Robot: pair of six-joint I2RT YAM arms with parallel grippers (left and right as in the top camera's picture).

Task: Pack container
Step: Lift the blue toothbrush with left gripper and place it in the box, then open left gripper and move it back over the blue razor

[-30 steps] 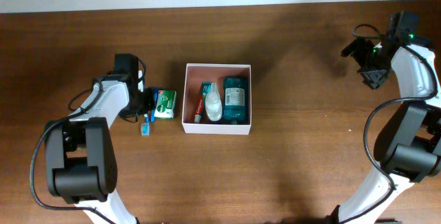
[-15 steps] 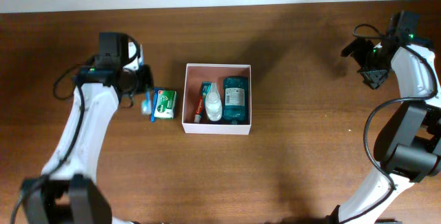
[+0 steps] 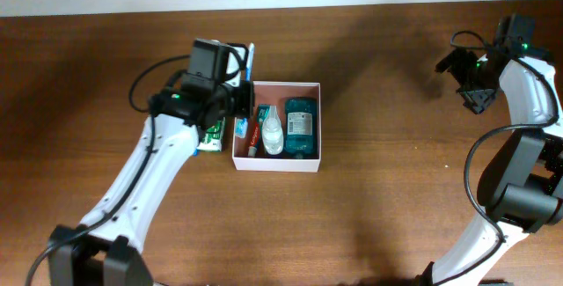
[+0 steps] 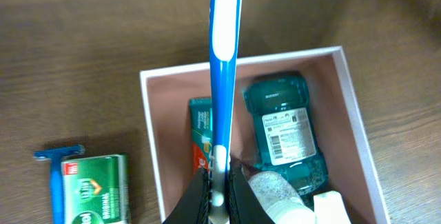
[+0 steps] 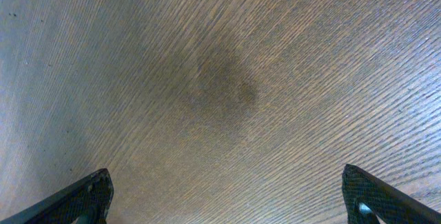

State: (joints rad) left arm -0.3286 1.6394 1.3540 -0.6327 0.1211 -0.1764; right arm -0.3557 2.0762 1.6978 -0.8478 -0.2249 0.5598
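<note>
The container [image 3: 277, 84] is a square white box with a reddish-brown inside, at the table's middle. It holds a toothpaste tube [image 3: 256, 128], a clear bottle [image 3: 274, 130] and a teal bottle [image 3: 300, 126]. My left gripper [image 3: 239, 101] is shut on a blue-and-white toothbrush [image 3: 250, 60] and holds it above the box's left part. In the left wrist view the toothbrush [image 4: 224, 65] runs up from the jaws [image 4: 219, 196] over the box [image 4: 169, 114], between the toothpaste [image 4: 200, 124] and teal bottle [image 4: 282, 124]. My right gripper [image 3: 466, 75] is open and empty at the far right.
A small green-and-white carton [image 3: 209, 136] lies just left of the box, also in the left wrist view [image 4: 93, 189], with a blue razor [image 4: 55, 176] on its left side. The right wrist view shows only bare wood below the open jaws [image 5: 227, 196].
My left arm has swung right, from left of the green carton to over the box's left part, carrying the toothbrush. The right arm has not moved.
</note>
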